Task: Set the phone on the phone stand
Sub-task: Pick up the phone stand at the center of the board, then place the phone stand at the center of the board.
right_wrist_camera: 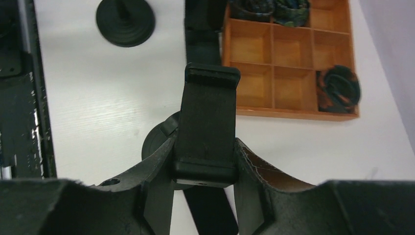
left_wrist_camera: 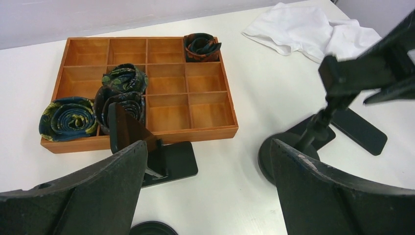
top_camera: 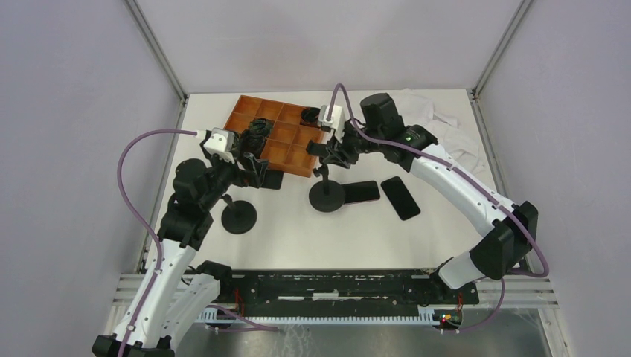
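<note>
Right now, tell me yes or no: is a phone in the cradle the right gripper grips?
No, the cradle clamped by the right gripper is bare, and three phones lie flat on the table.

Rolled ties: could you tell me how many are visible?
4. One dark patterned rolled tie sits in the orange wooden tray's far right corner; three more cluster near its left end. Others may be hidden.

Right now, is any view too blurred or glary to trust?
Top external: evenly lit, sharp, soft shadows, no glare. Left wrist: tray crisp, the left pincer's fingers dark and blurred up close. Right wrist: stand clamp readable, but black on black against the right pincer's fingers, themselves blurred.
</note>
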Action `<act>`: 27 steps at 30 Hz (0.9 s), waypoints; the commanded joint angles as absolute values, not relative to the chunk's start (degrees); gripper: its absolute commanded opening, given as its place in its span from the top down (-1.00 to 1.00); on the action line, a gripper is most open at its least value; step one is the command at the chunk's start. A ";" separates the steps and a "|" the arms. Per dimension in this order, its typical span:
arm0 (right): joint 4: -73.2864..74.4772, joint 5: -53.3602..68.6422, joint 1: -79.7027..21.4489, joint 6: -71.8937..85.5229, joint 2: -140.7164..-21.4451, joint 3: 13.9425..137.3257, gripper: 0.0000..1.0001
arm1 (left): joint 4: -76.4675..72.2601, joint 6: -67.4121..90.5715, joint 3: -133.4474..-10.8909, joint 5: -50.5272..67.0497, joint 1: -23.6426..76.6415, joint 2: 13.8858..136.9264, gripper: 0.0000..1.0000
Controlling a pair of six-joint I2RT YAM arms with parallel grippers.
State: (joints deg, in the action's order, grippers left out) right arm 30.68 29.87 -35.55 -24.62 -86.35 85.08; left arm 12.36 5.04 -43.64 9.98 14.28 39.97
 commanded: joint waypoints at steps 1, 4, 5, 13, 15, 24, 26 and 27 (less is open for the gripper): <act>26.53 36.08 -37.64 -28.19 -83.61 83.66 0.88 | 12.05 2.63 -43.42 9.10 14.50 39.16 -1.00; 26.85 36.31 -39.54 -29.95 -84.23 82.74 0.90 | 12.04 2.60 -43.42 8.87 14.50 39.10 -1.00; 27.07 36.22 -40.05 -30.84 -84.71 82.62 0.90 | 12.11 2.60 -43.42 8.88 14.50 39.11 -1.00; 29.43 35.82 -44.18 -37.03 -88.58 83.79 0.95 | 12.13 2.55 -43.42 8.79 14.50 38.87 -1.00; 30.32 36.26 -45.23 -38.26 -89.96 85.22 0.96 | 12.18 2.55 -43.48 8.79 14.50 38.72 -1.00; 42.30 39.38 -47.83 -48.69 -99.03 97.39 0.95 | 12.21 2.55 -43.27 8.31 14.46 38.50 -1.00; 43.57 40.71 -47.72 -50.60 -99.67 97.74 0.94 | 12.22 2.55 -43.24 8.26 14.50 38.43 -1.00; 43.99 41.37 -47.68 -51.48 -99.75 97.66 0.93 | 12.19 2.55 -43.26 8.29 14.50 38.41 -1.00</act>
State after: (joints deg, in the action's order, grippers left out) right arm 40.32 37.23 -47.62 -44.88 -99.31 94.45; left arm 12.38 5.02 -43.62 9.06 14.28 39.16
